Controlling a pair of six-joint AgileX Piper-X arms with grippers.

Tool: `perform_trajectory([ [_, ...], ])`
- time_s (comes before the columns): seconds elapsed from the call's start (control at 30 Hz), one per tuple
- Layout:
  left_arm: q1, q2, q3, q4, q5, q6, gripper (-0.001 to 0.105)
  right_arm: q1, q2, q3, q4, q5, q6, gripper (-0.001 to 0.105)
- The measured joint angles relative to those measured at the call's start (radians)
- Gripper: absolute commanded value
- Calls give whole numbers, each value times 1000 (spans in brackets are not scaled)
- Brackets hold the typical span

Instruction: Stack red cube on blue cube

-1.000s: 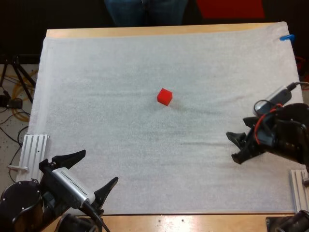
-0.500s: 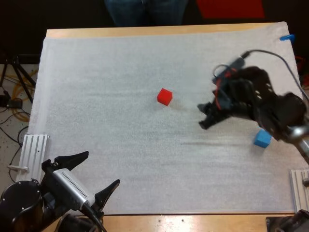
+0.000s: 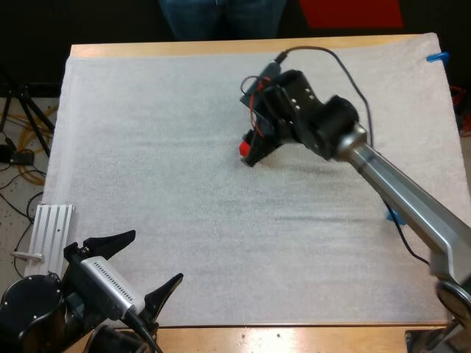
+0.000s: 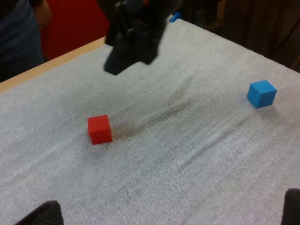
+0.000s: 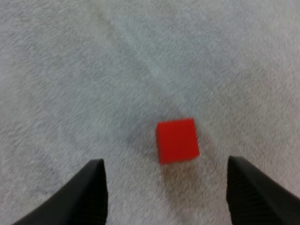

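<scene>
1. Red cube [image 3: 243,148] sits on the white mat [image 3: 147,147] just above the centre of the high view, half hidden behind the right tool [image 3: 254,151].
2. From the right wrist, the right tool [image 5: 164,161] has its two black fingers [image 5: 96,187] wide apart, with the red cube [image 5: 177,140] lying on the mat between and ahead of them, touching neither.
3. From the left wrist, the red cube [image 4: 99,129] rests flat on the mat, and the right tool hangs over the mat just beyond it, clear of it.
4. Well apart from it lies the blue cube [image 4: 261,93]; in the high view only a sliver of the blue cube [image 3: 394,217] shows at right of centre, beside the right arm.
5. The left tool [image 3: 153,256] sits at the lower left of the high view, fingers spread and holding nothing.
6. A person's legs [image 3: 221,15] stand past the bench [image 3: 221,47] at the top edge.
7. Half a second ago the right tool was right of centre, near the uncovered blue cube; a second ago it was low at the right edge. It has since swung up to the red cube.
8. The red cube and left tool have kept their places.
</scene>
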Motion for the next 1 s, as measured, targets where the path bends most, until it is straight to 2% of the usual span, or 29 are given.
perform_trajectory([
  [0.2, 0, 0, 0, 0, 0, 0, 87, 0, 140, -107, 0, 31, -17, 54],
  [0.43, 0, 0, 0, 0, 0, 0, 87, -5, 248, -119, 0, 76, -24, 54],
  [0.67, 0, 0, 0, 0, 0, 0, 87, -42, 344, -136, 0, 77, -25, 54],
  [1.0, 0, 34, 0, 0, 0, 0, 87, -66, 371, -171, 5, -38, -5, 54],
])
